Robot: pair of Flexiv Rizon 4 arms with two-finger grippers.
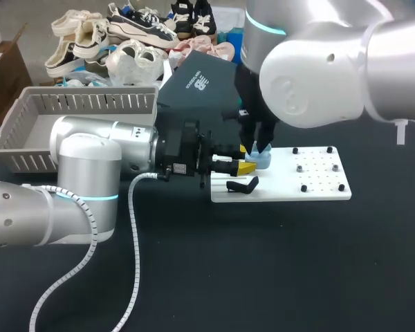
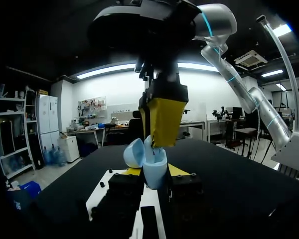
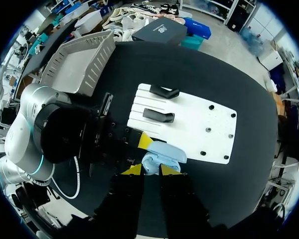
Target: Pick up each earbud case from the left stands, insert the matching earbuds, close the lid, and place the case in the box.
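A pale-blue earbud case (image 1: pixel 263 160) is held just above the near left corner of the white stand board (image 1: pixel 318 188). My left gripper (image 1: pixel 245 167) reaches in level from the left and is shut on the case's body (image 2: pixel 155 172), whose lid (image 2: pixel 133 152) stands open. My right gripper (image 1: pixel 258 148) comes straight down from above. Its yellow fingers (image 2: pixel 164 119) dip into the open case (image 3: pixel 164 153). Between its tips (image 3: pixel 150 169) sits a small pale-blue piece, apparently an earbud. A black stand (image 1: pixel 242 185) lies on the board just in front of the case.
A grey slatted basket (image 1: pixel 28 131) stands at the back left behind my left arm. A dark lidded box (image 1: pixel 200 83) and a heap of shoes (image 1: pixel 124 34) lie at the back. A second black stand (image 3: pixel 164 92) and several black pegs (image 1: pixel 303 188) are on the board.
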